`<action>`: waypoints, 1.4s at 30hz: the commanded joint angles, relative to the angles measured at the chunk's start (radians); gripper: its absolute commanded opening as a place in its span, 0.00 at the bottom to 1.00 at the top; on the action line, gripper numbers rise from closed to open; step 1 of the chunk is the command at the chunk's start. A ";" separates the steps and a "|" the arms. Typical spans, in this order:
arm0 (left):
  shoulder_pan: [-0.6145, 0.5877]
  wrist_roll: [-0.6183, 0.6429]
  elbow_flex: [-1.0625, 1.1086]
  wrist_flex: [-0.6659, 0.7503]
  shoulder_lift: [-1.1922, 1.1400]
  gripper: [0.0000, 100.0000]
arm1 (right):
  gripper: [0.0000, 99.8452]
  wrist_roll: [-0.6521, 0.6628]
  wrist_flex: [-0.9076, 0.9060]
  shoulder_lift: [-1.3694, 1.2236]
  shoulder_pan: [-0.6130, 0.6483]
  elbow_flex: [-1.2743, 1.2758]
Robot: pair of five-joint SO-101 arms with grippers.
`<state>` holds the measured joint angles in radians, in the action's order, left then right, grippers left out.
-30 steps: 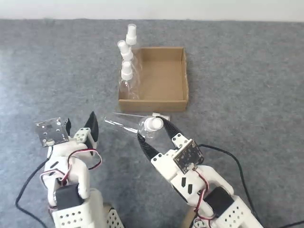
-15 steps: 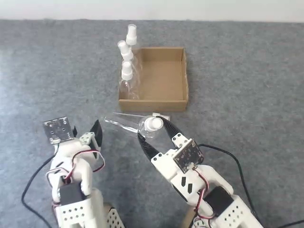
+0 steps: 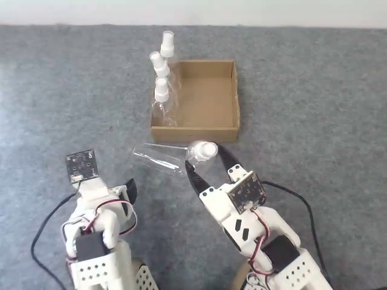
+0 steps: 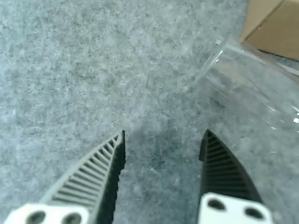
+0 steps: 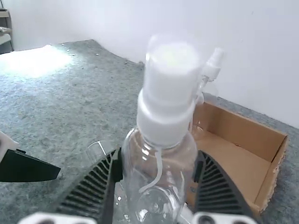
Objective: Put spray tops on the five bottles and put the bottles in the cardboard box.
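High view: find the right pincer (image 3: 204,156) clamped on a capped bottle (image 3: 205,149), seemingly lifted off the counter (image 3: 314,90), just in front of the box (image 3: 195,133). Carry it up and over the near wall before lowering. Aim for the bare floor of the box, to the right of the three bottles (image 3: 158,61) standing along the left wall, and steer clear of their tops. Trust the grip on the body, below the top, judging by the right wrist view; no need to regrip. Bring the bottle upright before the descent, to avoid catching the base on the cardboard rim. Set the base flat, then part the fingers only a little and lift straight out, so as not to tip it against its neighbours. Leave the left pincer (image 4: 163,137) in place: fingers apart, low over the counter, near one end of the lying bottle (image 4: 243,79), touching nothing. Mind that lying bottle, clear and apparently without a top, between the two arms and just in front of the box; avoid sweeping it with the right arm on the way. Likely the last one to cap and pack.
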<state>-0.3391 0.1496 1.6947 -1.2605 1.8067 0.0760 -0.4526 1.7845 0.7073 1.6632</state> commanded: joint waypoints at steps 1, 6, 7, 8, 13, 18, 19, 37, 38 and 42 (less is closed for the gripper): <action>-0.006 0.003 -0.010 -0.005 0.017 0.22 | 0.12 0.017 -0.001 0.028 -0.016 -0.009; -0.006 0.003 -0.010 -0.005 0.017 0.08 | 0.12 0.017 -0.001 0.028 -0.016 -0.008; -0.006 0.003 -0.010 -0.005 0.017 0.06 | 0.12 0.017 -0.001 0.028 -0.016 -0.006; -0.006 0.003 -0.010 -0.005 0.017 0.05 | 0.12 0.017 -0.001 0.028 -0.016 -0.005; -0.006 0.003 -0.010 -0.005 0.017 0.04 | 0.12 0.017 -0.001 0.028 -0.016 -0.003; -0.006 0.003 -0.010 -0.005 0.017 0.04 | 0.12 0.017 -0.002 0.028 -0.016 -0.014; -0.006 0.003 -0.010 -0.005 0.017 0.04 | 0.12 0.014 -0.004 0.028 -0.018 -0.023; -0.046 0.000 -0.010 -0.005 0.017 0.04 | 0.12 -0.081 -0.168 0.018 -0.096 -0.224; -0.046 0.000 -0.010 -0.005 0.017 0.04 | 0.12 -0.081 -0.171 0.018 -0.096 -0.239; -0.046 0.000 -0.010 -0.005 0.017 0.04 | 0.12 -0.081 -0.211 0.016 -0.094 -0.299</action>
<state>-0.3805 0.1527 1.6947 -1.2605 1.8067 -0.0008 -0.6352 1.7845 0.6229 1.4668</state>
